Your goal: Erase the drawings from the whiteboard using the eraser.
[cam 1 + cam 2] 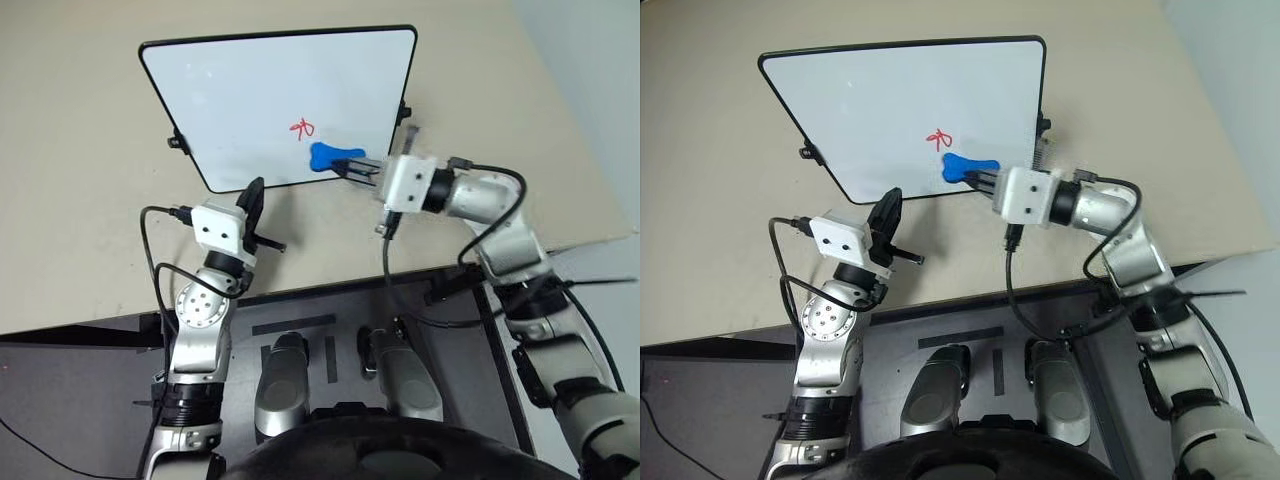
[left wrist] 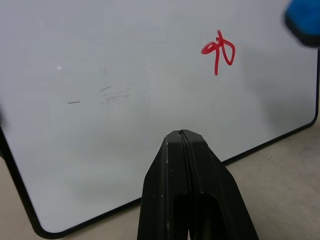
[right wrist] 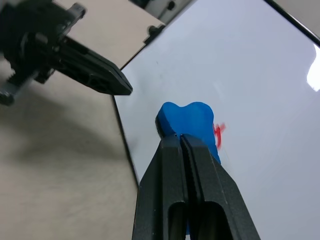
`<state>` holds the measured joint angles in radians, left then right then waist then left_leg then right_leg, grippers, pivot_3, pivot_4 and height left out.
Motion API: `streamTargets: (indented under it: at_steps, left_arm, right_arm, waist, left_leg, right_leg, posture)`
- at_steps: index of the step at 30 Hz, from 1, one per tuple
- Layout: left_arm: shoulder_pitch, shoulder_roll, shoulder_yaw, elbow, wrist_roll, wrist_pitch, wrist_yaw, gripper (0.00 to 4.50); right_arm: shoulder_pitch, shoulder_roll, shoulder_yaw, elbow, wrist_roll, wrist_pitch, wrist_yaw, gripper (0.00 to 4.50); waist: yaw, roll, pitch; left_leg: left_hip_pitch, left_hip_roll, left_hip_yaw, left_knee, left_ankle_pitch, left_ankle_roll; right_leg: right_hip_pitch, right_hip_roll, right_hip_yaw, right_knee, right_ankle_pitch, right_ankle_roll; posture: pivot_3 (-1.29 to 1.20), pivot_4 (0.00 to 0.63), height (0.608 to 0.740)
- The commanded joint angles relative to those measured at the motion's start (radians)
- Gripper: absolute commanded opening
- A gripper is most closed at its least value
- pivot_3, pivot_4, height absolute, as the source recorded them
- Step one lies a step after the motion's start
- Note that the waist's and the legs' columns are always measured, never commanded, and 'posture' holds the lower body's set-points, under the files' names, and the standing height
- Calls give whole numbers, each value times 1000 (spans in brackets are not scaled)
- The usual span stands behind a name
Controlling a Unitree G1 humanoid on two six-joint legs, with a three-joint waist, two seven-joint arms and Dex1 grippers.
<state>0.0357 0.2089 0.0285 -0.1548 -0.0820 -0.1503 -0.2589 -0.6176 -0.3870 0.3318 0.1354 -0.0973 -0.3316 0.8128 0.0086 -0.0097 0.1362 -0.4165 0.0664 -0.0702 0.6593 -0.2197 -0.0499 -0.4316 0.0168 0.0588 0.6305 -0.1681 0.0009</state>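
The whiteboard (image 1: 270, 100) lies on the beige table, white with a thin black frame. A small red scribble, the drawings (image 1: 303, 128), sits in its lower right part. My right gripper (image 1: 358, 167) is shut on the blue bone-shaped eraser (image 1: 332, 156), held just above the board and right below the drawings. In the right wrist view the eraser (image 3: 189, 120) sticks out past the black fingers, with a bit of red (image 3: 218, 135) beside it. My left gripper (image 1: 252, 196) is shut and empty at the board's near edge; its wrist view shows the drawings (image 2: 219, 51).
The beige table (image 1: 80, 200) ends in a near edge just behind my arms, with dark floor below. Small black knobs (image 1: 176, 142) stick out at the board's sides. Faint grey smudges (image 2: 112, 92) mark the board's middle.
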Motion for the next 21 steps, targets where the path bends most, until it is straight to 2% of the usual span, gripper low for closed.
streamTargets:
  at_steps: [1,6,12,21]
  left_arm:
    - [-13,-7,-2,-14,2,-21,3,0]
    - [-9,-10,0,-17,6,-25,11,0]
    - [-1,-7,11,-24,7,-28,17,0]
    - [-6,-6,15,-20,9,-31,16,0]
  right_arm:
    - [-74,29,36,145,-75,-179,-47,45]
    - [-201,64,69,427,-235,-388,-218,45]
    - [-323,74,95,680,-396,-511,-448,45]
    - [-400,52,95,746,-547,-572,-756,45]
  waist:
    - [2,0,0]
    - [1,0,0]
    - [1,0,0]
    - [1,1,1]
  left_leg:
    - [-1,0,0,0,0,0]
    - [-2,0,0,0,-1,0]
    - [-2,1,-1,0,-4,1]
    - [-2,1,-2,1,-5,1]
  right_leg:
    - [-1,0,0,0,0,0]
    - [-3,-1,0,0,1,-1]
    - [-4,-1,0,0,2,-1]
    - [-5,-1,0,0,5,-3]
  posture:
    - [0,150,740]
    - [0,150,740]
    - [0,150,740]
    - [0,150,740]
